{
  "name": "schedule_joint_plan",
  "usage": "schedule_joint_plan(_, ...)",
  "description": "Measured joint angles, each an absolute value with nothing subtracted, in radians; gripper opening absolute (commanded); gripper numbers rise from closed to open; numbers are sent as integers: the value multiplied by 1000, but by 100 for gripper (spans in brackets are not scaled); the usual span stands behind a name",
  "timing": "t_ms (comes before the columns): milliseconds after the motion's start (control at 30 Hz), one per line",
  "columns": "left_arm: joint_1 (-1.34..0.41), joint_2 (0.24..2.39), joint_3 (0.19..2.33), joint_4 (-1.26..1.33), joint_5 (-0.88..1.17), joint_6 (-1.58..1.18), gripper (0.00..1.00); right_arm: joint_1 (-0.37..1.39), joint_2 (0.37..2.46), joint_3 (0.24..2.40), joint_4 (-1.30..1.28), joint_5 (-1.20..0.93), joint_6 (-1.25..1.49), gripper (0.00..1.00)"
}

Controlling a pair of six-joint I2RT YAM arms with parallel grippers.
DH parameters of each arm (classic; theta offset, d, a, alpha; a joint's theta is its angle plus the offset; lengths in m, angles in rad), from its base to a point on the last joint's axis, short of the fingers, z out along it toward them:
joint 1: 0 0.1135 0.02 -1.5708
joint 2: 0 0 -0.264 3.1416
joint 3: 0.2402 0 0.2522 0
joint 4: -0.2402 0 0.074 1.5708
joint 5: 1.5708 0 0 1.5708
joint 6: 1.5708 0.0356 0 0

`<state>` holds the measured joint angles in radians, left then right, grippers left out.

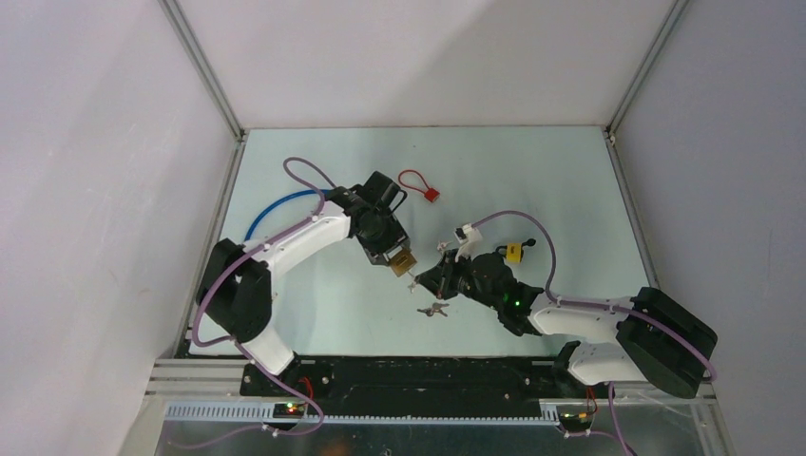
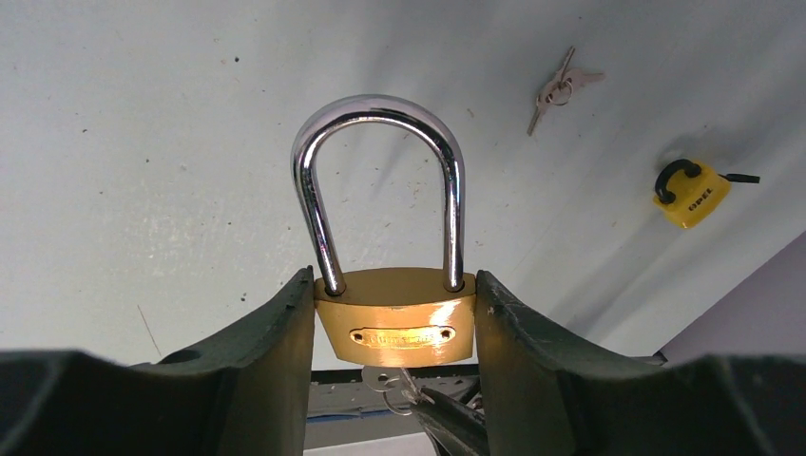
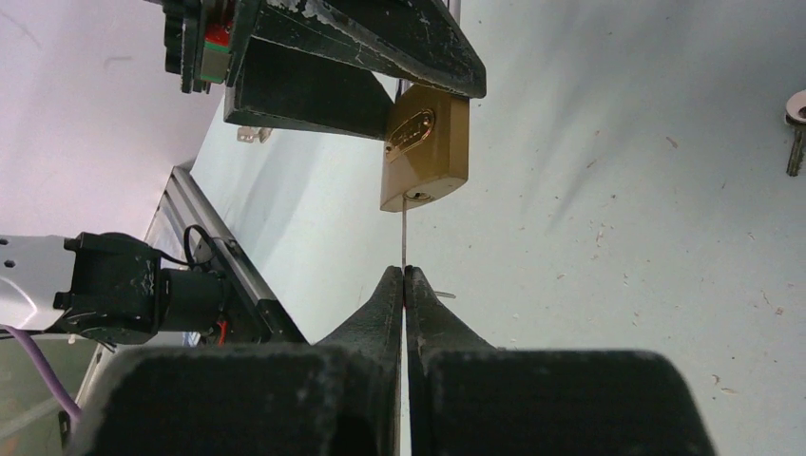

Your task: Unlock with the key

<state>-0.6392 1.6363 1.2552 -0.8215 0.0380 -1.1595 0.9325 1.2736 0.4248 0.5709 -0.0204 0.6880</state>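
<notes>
A brass padlock (image 2: pixel 397 328) hangs above the bench (image 2: pixel 143 142), clamped by its body between the fingers of the left hand (image 2: pixel 394 304). Its steel shackle is seated in the body and points away from the wrist, and its keyway face is turned toward the other arm. Directly below that face in the right wrist view, the key (image 3: pixel 404 237) shows edge-on as a thin line. Its long axis runs in line with the lock's own, and its tip is at the mouth of the keyway. How deep it sits cannot be told. The right hand (image 3: pixel 404 275) is closed tight on the key's bow, so it is the arm placed for the next move. That move looks to be a straight push along this shared axis, then a twist, and any sideways offset could jam the blade. A spare bunch of keys (image 2: pixel 561 87) and a yellow padlock (image 2: pixel 691 193) lie on the bench well apart from the pair.
</notes>
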Motion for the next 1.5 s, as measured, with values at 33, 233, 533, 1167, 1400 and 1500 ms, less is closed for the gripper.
schedule_joint_plan(33,-639,1636,1255,-820,38,-1162,0,933,1274,425,570,-15,688,0)
schedule_joint_plan(233,-639,1628,1251,-802,39,-1171,0,933,1275,425,564,2,689,0)
schedule_joint_plan(533,-639,1619,1235,-788,41,-1179,0,933,1275,425,551,23,699,0)
schedule_joint_plan(1167,-639,1609,1204,-757,54,-1189,0,948,1251,406,574,54,703,0)
schedule_joint_plan(1400,-639,1606,1204,-749,56,-1193,0,950,1251,406,572,87,704,0)
schedule_joint_plan(1500,-639,1602,1204,-748,55,-1198,0,950,1251,406,572,91,704,0)
